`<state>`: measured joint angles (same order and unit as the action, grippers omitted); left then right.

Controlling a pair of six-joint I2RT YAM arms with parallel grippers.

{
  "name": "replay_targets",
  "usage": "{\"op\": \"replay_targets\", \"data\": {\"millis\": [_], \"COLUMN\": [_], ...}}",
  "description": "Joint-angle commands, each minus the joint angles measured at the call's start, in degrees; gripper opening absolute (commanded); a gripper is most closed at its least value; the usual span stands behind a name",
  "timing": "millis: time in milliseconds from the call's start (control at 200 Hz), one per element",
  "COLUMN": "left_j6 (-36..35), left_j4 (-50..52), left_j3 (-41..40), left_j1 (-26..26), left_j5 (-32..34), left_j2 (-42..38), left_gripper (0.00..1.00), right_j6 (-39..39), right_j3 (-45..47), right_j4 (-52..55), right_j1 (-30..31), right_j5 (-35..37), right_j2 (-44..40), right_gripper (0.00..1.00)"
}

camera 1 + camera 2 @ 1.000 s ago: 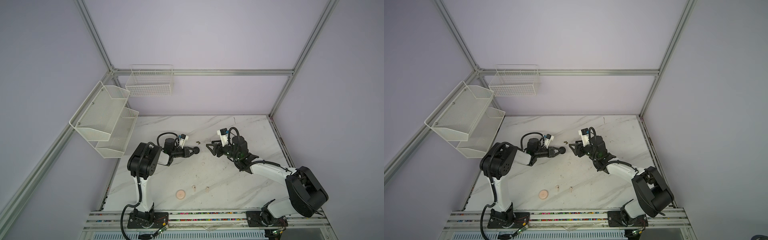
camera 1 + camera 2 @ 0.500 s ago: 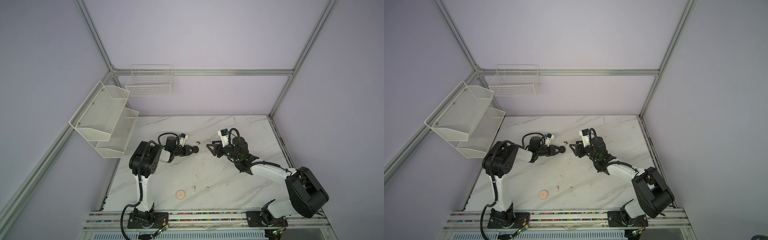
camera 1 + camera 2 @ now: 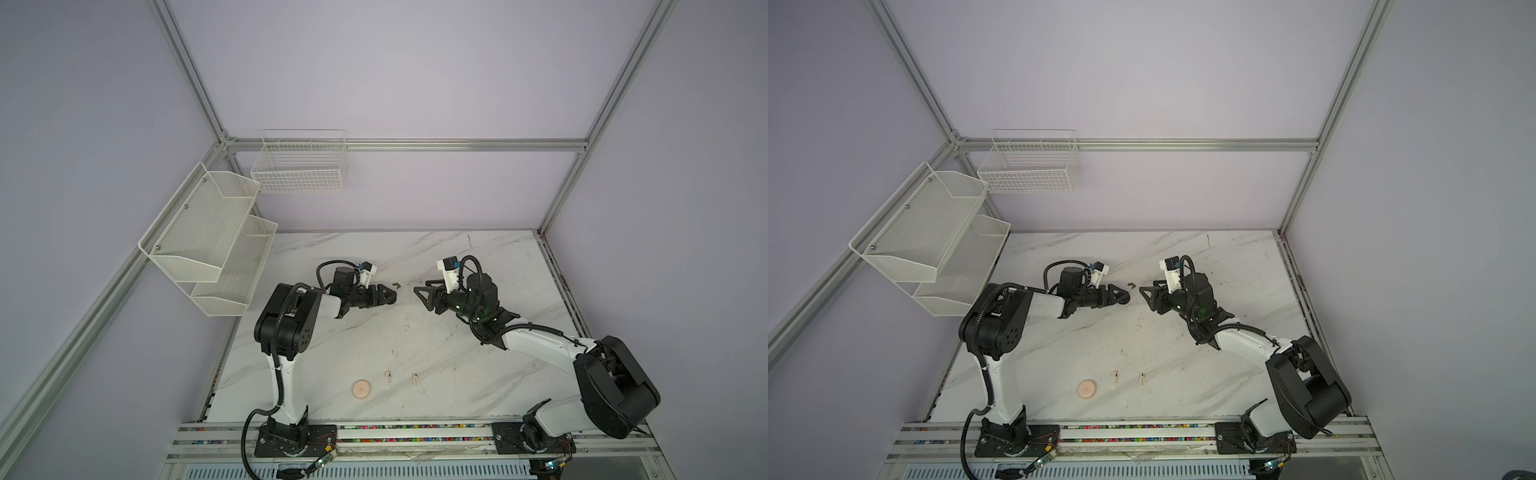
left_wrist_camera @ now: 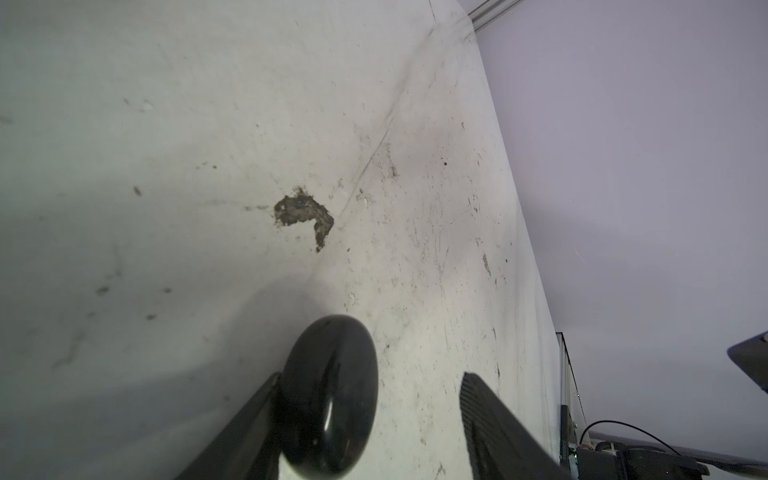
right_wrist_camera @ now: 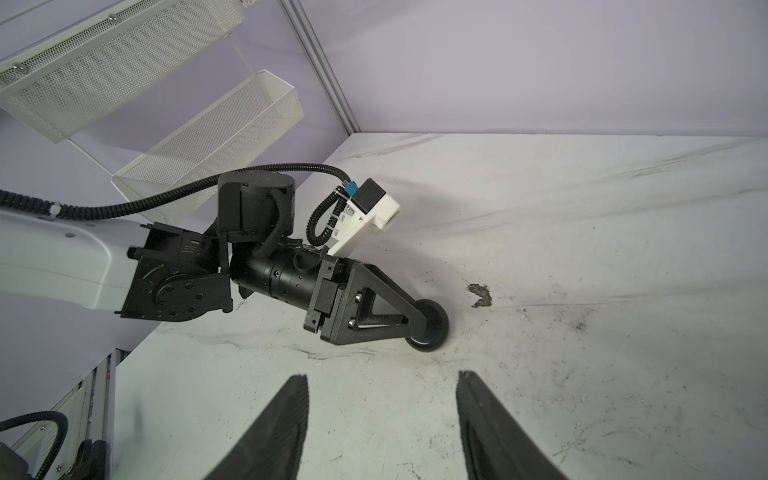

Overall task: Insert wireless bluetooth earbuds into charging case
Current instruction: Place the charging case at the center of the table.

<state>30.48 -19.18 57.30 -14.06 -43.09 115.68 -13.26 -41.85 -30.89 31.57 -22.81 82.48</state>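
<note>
No readable text anywhere, sorry

Standing by the bench (image 3: 457,374), the only lettering I can spot is a tiny pale print on the left arm's black wrist joint (image 5: 188,250), and it's too small and blurry to read.

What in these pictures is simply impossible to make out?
- Two tiny cream stemmed earbuds: too small in both top views for detail.
- Glossy black round case: its shell hides its inside in the wrist views; in both top views it blends into the black left hand.
- Pale pink round disc: too small to identify.
</note>
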Motion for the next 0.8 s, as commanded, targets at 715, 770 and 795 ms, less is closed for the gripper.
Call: {"op": "replay_targets", "data": {"millis": [715,770,795], "left_j6": [1.9,3.7,5.3], "left_j4": [29.8,31.9,33.5], "left_j3": [-14.2,-16.0,-16.3], "left_j1": [0.7,1.9,2.5], "left_j5": [27.8,29.0,30.4], "left_j2": [-38.3,-41.2,-42.3], "left_gripper": [0.76,0.79,0.79], "right_j6": [34.1,38.4,40.0], "right_j3": [9.0,6.6,5.6], "right_j4": [14.4,17.7,18.6], "right_j1": [20.8,24.2,25.9], "right_j5": [-8.6,-8.8,-8.6], "right_j2": [-16.7,-13.2,-11.2], "right_gripper": [0.65,0.65,0.64]}}
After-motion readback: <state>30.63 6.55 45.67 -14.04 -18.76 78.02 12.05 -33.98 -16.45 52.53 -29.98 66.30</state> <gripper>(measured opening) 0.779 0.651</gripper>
